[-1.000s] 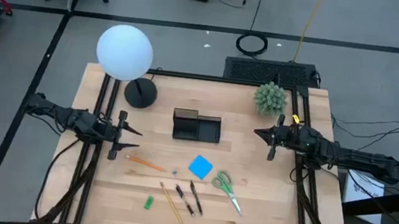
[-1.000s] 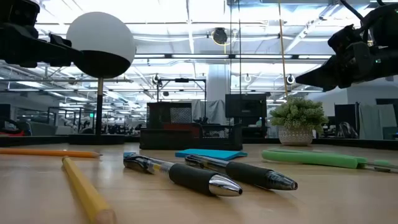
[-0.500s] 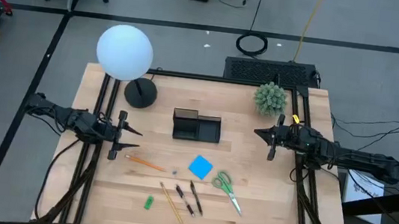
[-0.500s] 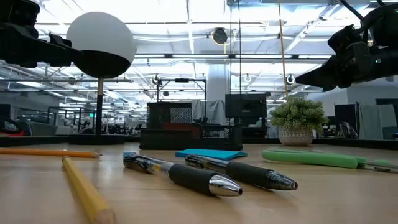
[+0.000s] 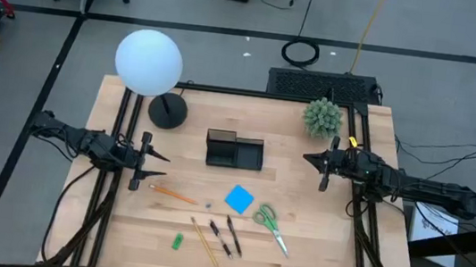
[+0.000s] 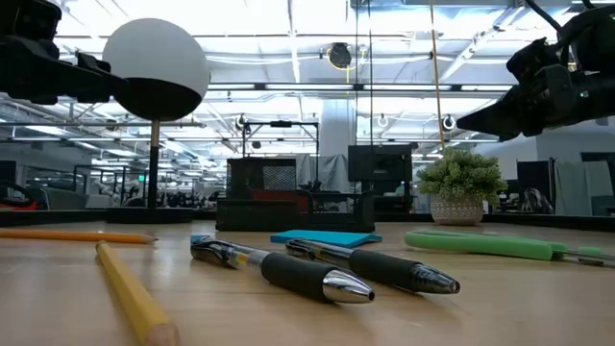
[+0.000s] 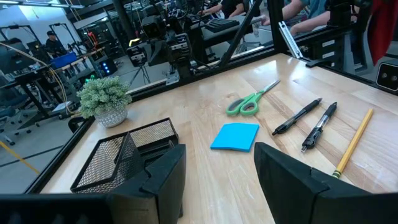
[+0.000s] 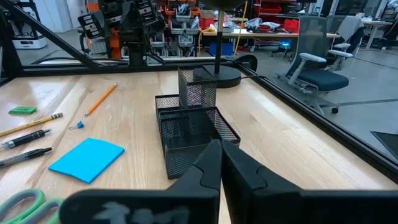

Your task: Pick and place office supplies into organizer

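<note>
High view: we see a pale wood-plank table [image 5: 296,257] on a grey floor strewn with cables. Going left to right, the left gripper [image 5: 155,164] hovers with its fingers half open, holding nothing. Past it lie a slim orange pencil [image 5: 173,194], a small green eraser [image 5: 178,242], a yellow pencil [image 5: 204,242], two dark pens [image 5: 225,234], a flat blue sticky pad [image 5: 239,198] and green-handled scissors [image 5: 270,224]. The black mesh organizer [image 5: 234,150] sits mid-table behind them, well apart. The right gripper [image 5: 308,159] waits with its fingers pressed together. Only from above do both arms show whole; both wrist views reveal the organizer's wire weave and compartments (plus a tiny binder clip [image 8: 76,126] in the right one). The low view adds the hall's bright ceiling lights.
</note>
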